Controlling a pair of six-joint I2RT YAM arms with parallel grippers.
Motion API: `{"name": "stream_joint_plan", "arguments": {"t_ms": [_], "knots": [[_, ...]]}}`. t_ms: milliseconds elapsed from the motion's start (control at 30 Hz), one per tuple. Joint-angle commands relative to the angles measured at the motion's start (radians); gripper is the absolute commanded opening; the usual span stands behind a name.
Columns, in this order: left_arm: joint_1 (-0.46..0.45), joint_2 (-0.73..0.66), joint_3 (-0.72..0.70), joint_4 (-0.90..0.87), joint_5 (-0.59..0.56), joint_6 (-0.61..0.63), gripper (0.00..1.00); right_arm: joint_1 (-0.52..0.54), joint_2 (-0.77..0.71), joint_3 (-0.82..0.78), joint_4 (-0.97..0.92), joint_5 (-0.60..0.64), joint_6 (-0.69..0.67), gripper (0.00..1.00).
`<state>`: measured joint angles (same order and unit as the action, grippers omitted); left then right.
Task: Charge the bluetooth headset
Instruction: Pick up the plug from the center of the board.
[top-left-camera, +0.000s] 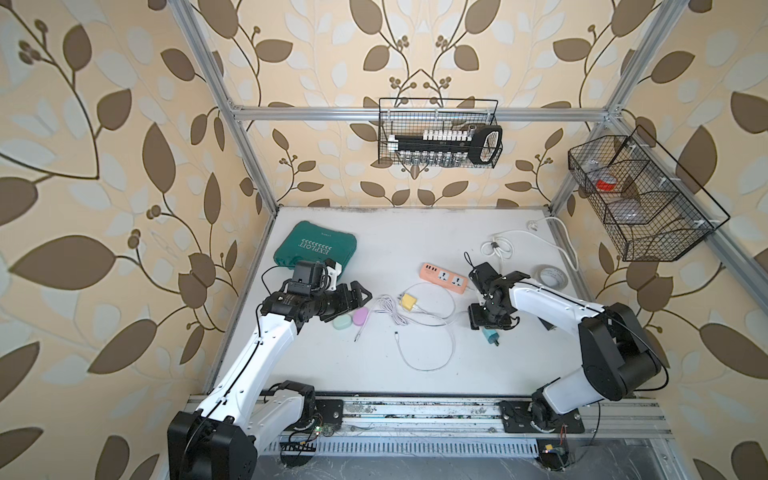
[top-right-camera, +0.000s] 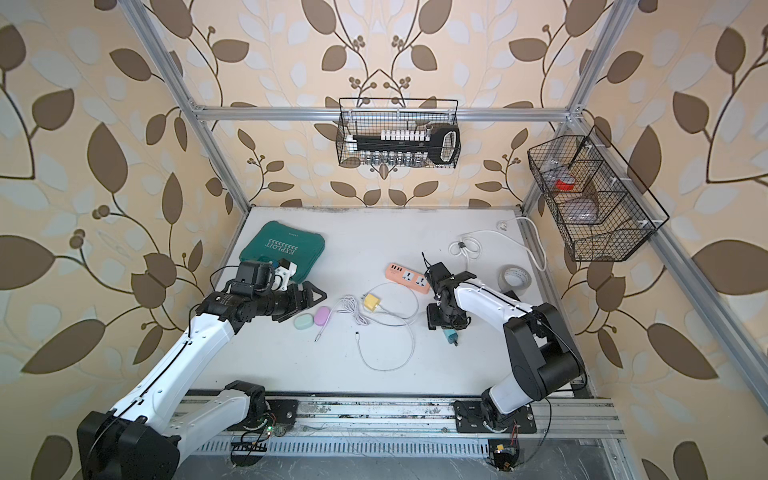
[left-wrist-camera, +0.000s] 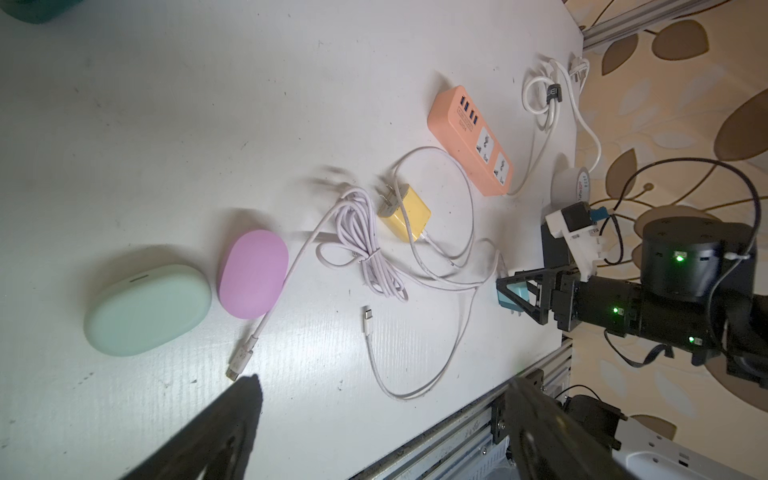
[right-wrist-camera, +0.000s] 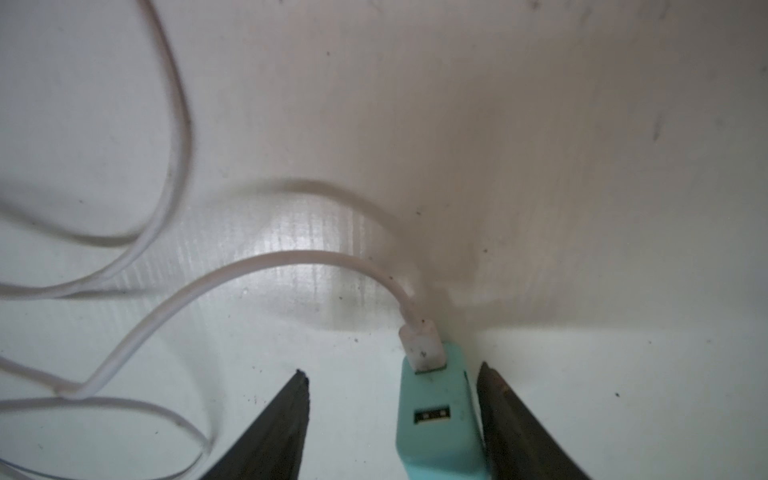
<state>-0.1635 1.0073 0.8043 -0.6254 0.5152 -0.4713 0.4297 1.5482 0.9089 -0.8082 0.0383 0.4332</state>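
- two earbud cases: mint case (left-wrist-camera: 145, 307), pink case (left-wrist-camera: 253, 274);
- two wall chargers: yellow charger (left-wrist-camera: 409, 212), teal charger (right-wrist-camera: 436, 424);
- two charging cables: lilac cable (left-wrist-camera: 361, 232), white cable (left-wrist-camera: 367, 322);
- one power strip (left-wrist-camera: 457, 120);
- one tape roll (top-left-camera: 555, 274);
- one green tool case (top-left-camera: 316, 248);
- two wire baskets: back basket (top-left-camera: 415, 118), side basket (top-left-camera: 648, 245)

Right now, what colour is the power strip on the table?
Peach-orange power strip; clearest in the left wrist view.

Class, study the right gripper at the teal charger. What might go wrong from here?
1. The teal charger sits off-centre between the right gripper's fingers; closing may shove or twist it.
2. Its plugged-in white cable loops close to the lilac cable bundle; lifting may snag that.
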Motion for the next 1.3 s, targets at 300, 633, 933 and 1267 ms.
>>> {"name": "stream_joint_plan", "arguments": {"t_ms": [300,633,933,1267], "knots": [[-0.004,-0.029,0.005,-0.001,-0.006,0.024,0.94,0.068,0.003,-0.039,-0.031,0.003,0.06,0.53],[-0.004,-0.033,0.005,-0.003,0.0,0.025,0.94,0.078,0.006,-0.045,-0.019,-0.013,0.068,0.3],[-0.004,-0.038,0.001,0.007,0.015,0.019,0.93,0.078,-0.138,-0.028,-0.014,-0.025,0.066,0.22],[-0.004,-0.046,-0.01,0.04,0.056,0.009,0.93,0.078,-0.331,0.122,-0.066,0.058,0.017,0.21]]}}
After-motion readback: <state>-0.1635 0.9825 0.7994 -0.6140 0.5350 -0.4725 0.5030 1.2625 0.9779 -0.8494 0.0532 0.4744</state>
